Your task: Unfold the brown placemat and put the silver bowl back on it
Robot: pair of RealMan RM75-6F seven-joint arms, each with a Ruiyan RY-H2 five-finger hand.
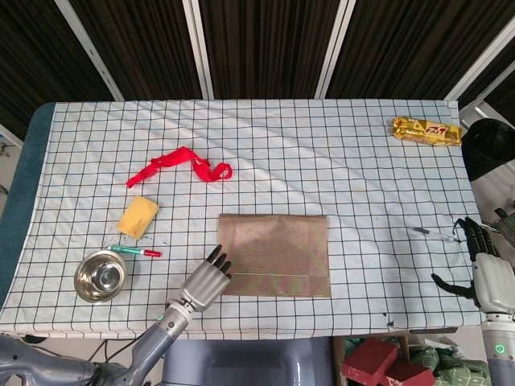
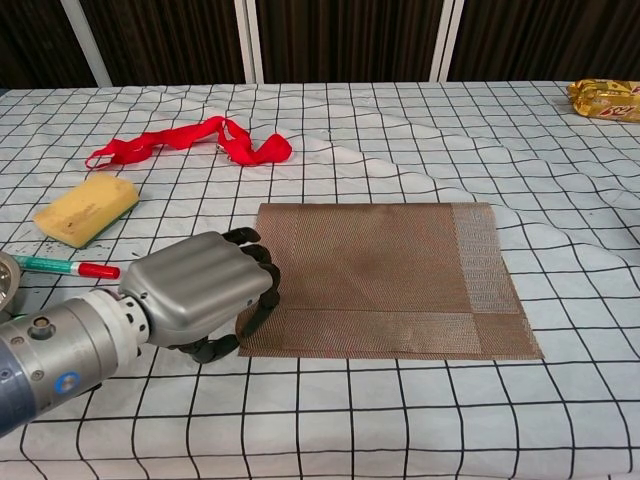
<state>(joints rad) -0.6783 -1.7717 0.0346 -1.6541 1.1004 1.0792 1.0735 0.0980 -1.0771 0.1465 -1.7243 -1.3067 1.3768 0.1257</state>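
The brown placemat (image 1: 274,255) (image 2: 378,280) lies folded on the checked cloth near the table's front middle. My left hand (image 1: 205,283) (image 2: 195,291) sits at its front left corner, fingers half curled and reaching onto the mat's left edge, holding nothing. The silver bowl (image 1: 100,275) stands left of that hand; only its rim (image 2: 6,274) shows at the chest view's left edge. My right hand (image 1: 486,269) hangs past the table's right edge with fingers apart and nothing in it.
A red-capped green pen (image 1: 135,251) (image 2: 62,267) lies beside the bowl, a yellow sponge (image 1: 138,217) (image 2: 87,210) behind it, a red ribbon (image 1: 181,165) (image 2: 190,139) further back. A gold snack packet (image 1: 426,130) lies at the far right, a small pen (image 1: 430,234) near the right edge.
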